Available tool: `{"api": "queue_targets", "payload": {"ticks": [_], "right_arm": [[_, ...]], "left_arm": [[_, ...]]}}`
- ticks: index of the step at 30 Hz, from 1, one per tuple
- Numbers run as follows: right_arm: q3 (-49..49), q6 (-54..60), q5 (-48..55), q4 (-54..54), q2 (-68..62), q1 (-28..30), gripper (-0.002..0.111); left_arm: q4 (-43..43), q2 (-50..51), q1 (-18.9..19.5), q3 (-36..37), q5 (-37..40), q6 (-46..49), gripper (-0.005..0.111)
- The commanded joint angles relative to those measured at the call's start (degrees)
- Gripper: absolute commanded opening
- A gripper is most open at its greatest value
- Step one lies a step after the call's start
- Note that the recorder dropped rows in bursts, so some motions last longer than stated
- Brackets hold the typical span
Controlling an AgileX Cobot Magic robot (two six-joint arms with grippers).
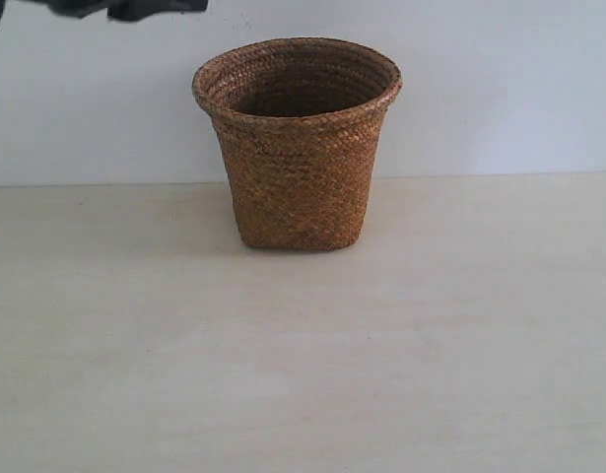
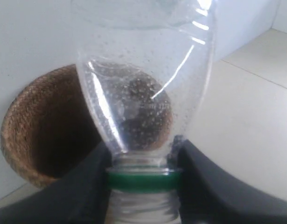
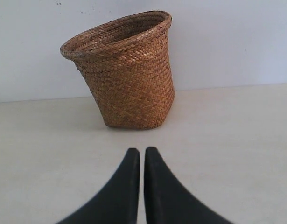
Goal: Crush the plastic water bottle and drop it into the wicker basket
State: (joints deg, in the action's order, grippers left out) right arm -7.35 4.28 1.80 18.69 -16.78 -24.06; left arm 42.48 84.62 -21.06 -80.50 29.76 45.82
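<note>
The brown wicker basket (image 1: pixel 297 143) stands upright at the back of the table, near the wall. In the left wrist view my left gripper (image 2: pixel 142 163) is shut on the neck of the clear plastic water bottle (image 2: pixel 143 79), just at its green ring; no cap shows on the threads. The bottle hangs above the table beside the basket (image 2: pixel 45 126), whose dark opening shows behind and through it. A dark piece of the left arm (image 1: pixel 135 8) shows at the top left of the exterior view. My right gripper (image 3: pixel 142 151) is shut and empty, high over the table in front of the basket (image 3: pixel 124 70).
A pale wooden table (image 1: pixel 303 355) meets a white wall (image 1: pixel 500 89) behind the basket. The bottle does not show in the exterior view.
</note>
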Motion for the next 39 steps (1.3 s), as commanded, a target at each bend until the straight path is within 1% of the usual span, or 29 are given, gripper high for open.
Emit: {"api": "queue_targets", "payload": {"ticks": [1,3,4,5,6,7,9,11,12,13,15,17,18,19,21,22,24,25,27,32,35,39], "right_arm": [[0.0,-0.8,0.2,0.2,0.1,0.2,0.000],[0.0,-1.0,0.2,0.2,0.1,0.2,0.000],[0.0,-1.4,0.2,0.2,0.1,0.2,0.000],[0.0,-1.5,0.2,0.2,0.1,0.2,0.000],[0.0,-1.9,0.2,0.2,0.1,0.2,0.000],[0.0,-2.0,0.2,0.2,0.1,0.2,0.000],[0.0,-2.0,0.2,0.2,0.1,0.2,0.000],[0.0,-2.0,0.2,0.2,0.1,0.2,0.000],[0.0,-2.0,0.2,0.2,0.1,0.2,0.000],[0.0,-2.0,0.3,0.2,0.1,0.2,0.000],[0.0,-2.0,0.3,0.2,0.1,0.2,0.000],[0.0,-2.0,0.3,0.2,0.1,0.2,0.000],[0.0,-2.0,0.3,0.2,0.1,0.2,0.000],[0.0,-2.0,0.3,0.2,0.1,0.2,0.000],[0.0,-2.0,1.4,0.2,0.1,0.2,0.000],[0.0,-2.0,2.1,0.2,0.1,0.2,0.000],[0.0,-2.0,2.3,0.2,0.1,0.2,0.000],[0.0,-2.0,2.3,0.2,0.1,0.2,0.000],[0.0,-2.0,2.3,0.2,0.1,0.2,0.000],[0.0,-2.0,2.3,0.2,0.1,0.2,0.000],[0.0,-2.1,2.3,0.2,0.1,0.2,0.000],[0.0,-2.2,2.3,0.2,0.1,0.2,0.000]], "left_arm": [[-8.2,13.4,0.3,-13.6,4.5,-13.6,0.028],[-11.1,18.7,0.6,-19.1,9.1,-19.0,0.057],[-12.9,20.6,0.9,-21.5,11.1,-22.1,0.075],[-14.2,22.0,1.0,-23.5,12.5,-25.2,0.089],[-14.5,22.8,1.1,-24.9,13.4,-27.5,0.098],[-14.8,23.1,1.1,-25.7,14.0,-28.6,0.101],[-15.1,22.7,1.1,-26.0,13.6,-29.2,0.098],[-15.1,21.6,1.1,-26.0,13.0,-29.3,0.090],[-15.1,20.9,1.1,-26.0,12.8,-29.3,0.085],[-15.1,19.4,1.1,-26.0,12.8,-29.3,0.076],[-15.2,18.1,1.2,-26.0,13.2,-29.3,0.063],[-15.2,17.0,1.8,-26.0,14.6,-29.3,0.043],[-15.2,16.2,2.8,-26.0,16.5,-29.3,0.021],[-15.1,15.6,3.6,-25.9,18.0,-29.5,0.004],[-13.7,12.5,6.0,-23.2,18.0,-30.0,0.004],[-13.3,10.5,6.6,-21.4,16.9,-29.9,0.004],[-13.3,5.3,8.0,-15.7,12.8,-29.9,0.004],[-13.4,1.8,8.5,-11.5,9.3,-29.9,0.004],[-13.4,-4.9,8.5,-2.6,2.0,-29.9,0.004],[-12.7,-16.2,8.5,10.1,-8.8,-29.9,0.004],[-12.3,-22.4,8.5,16.6,-12.7,-29.9,0.004],[-11.8,-29.2,8.5,24.2,-14.4,-29.9,0.004]]}}
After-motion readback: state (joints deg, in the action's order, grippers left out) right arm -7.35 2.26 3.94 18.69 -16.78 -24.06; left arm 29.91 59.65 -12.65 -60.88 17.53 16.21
